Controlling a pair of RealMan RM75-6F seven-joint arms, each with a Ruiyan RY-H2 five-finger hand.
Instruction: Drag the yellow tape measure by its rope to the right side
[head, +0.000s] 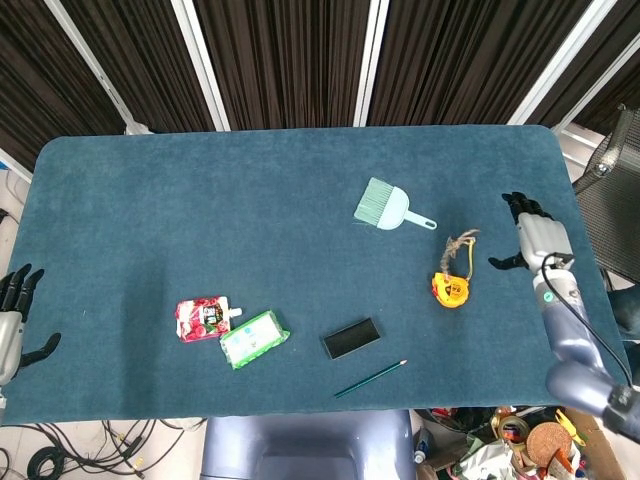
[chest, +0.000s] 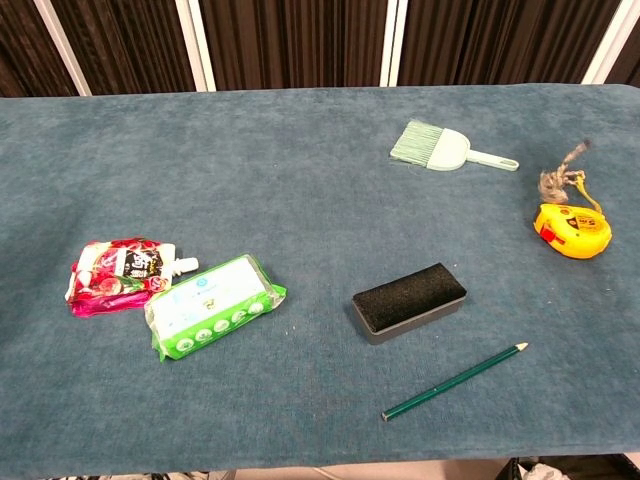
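When I checked the head view, the yellow tape measure (head: 450, 290) lay flat on the blue table (head: 200, 200), toward its right part and well short of the right edge. Its rope (head: 460, 246) sat in a loose heap just behind it (on the far side, toward the curtains), one strand running down to the case. My right hand (head: 536, 236) was over the table's right margin, to the right of the tape measure and clear of both it and the rope. Its fingers were spread apart and held nothing. My left hand (head: 12, 315) was at the table's left edge, well apart from everything, fingers likewise spread and empty.

The chest view agreed: tape measure (chest: 571, 229) near the right border, rope (chest: 560, 180) bunched just beyond it; neither hand appeared there.

Other items noted: a pale green hand brush (head: 385, 207) up and to the left of the tape measure; a black eraser block (head: 351, 338) and a green pencil (head: 370, 379) near the front edge; a green wipes packet (head: 254, 339) touching or nearly touching a red pouch (head: 203, 318) at front left.
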